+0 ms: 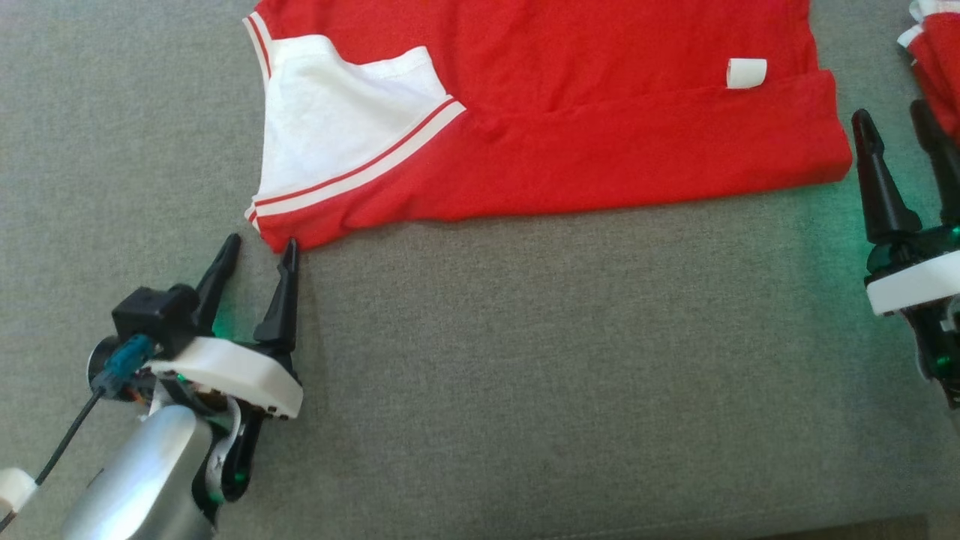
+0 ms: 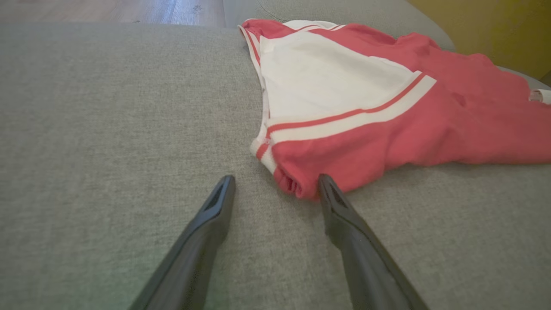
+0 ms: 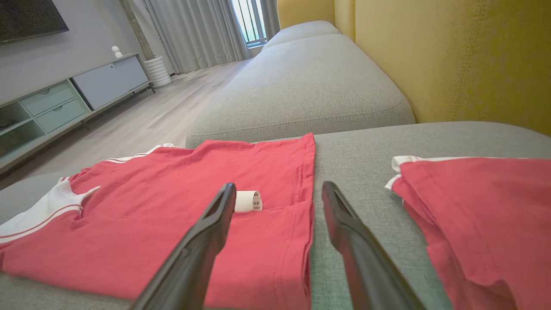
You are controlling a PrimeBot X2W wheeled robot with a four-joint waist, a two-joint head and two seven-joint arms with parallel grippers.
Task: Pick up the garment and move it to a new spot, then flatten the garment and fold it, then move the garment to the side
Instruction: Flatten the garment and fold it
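Observation:
A red garment (image 1: 570,135) with a white, red-striped sleeve (image 1: 337,127) lies spread on the grey sofa cushion (image 1: 525,375), its near long edge folded over and a white label (image 1: 746,73) showing. My left gripper (image 1: 259,249) stands open at the sleeve's near corner, which lies between its fingertips in the left wrist view (image 2: 275,183). Open too, my right gripper (image 1: 892,120) rests just off the garment's right edge; in the right wrist view (image 3: 280,191) that hem (image 3: 308,206) runs between its fingers. Neither holds any cloth.
A second red and white garment (image 3: 473,215) lies on the cushion to the right (image 1: 934,56). A yellow backrest (image 3: 452,56) stands behind the sofa, with another cushion (image 3: 301,82) beyond. Wooden floor (image 3: 146,120) and a low cabinet (image 3: 64,103) lie off the sofa's front.

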